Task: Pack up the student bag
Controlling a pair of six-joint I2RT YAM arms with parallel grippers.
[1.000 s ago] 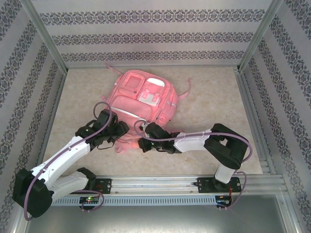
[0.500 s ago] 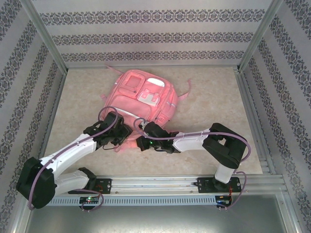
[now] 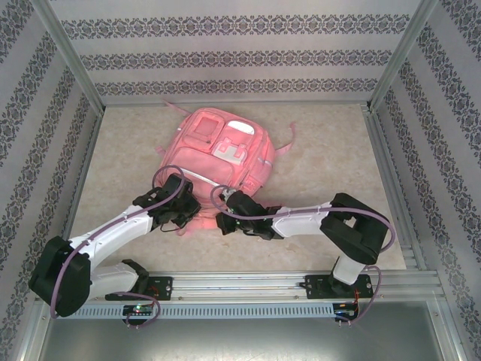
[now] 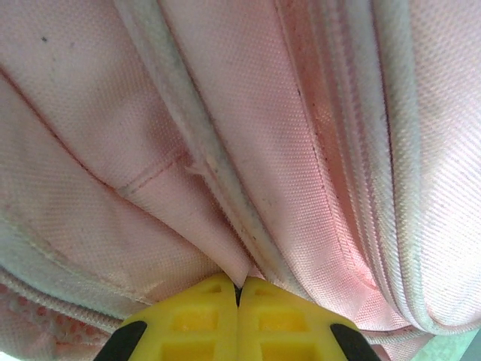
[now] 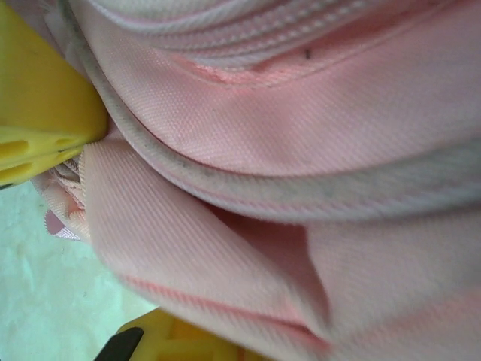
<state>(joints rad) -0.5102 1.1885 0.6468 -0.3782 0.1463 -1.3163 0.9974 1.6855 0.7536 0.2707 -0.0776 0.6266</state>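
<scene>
The large pink fabric backpack (image 3: 218,147) lies flat on the beige counter (image 3: 331,150). The left tool (image 4: 237,289) is pinched tight on a fold at its near edge; the right tool (image 3: 223,220) clamps fabric just beside.

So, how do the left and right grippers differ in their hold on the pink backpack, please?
The left gripper pinches a thin seam fold of the student bag, fingers tip to tip; the right gripper has fingers nearly shut on a thin fold. The left gripper reaches in from the left, the right gripper from the right. Both hold the bag's near edge.
</scene>
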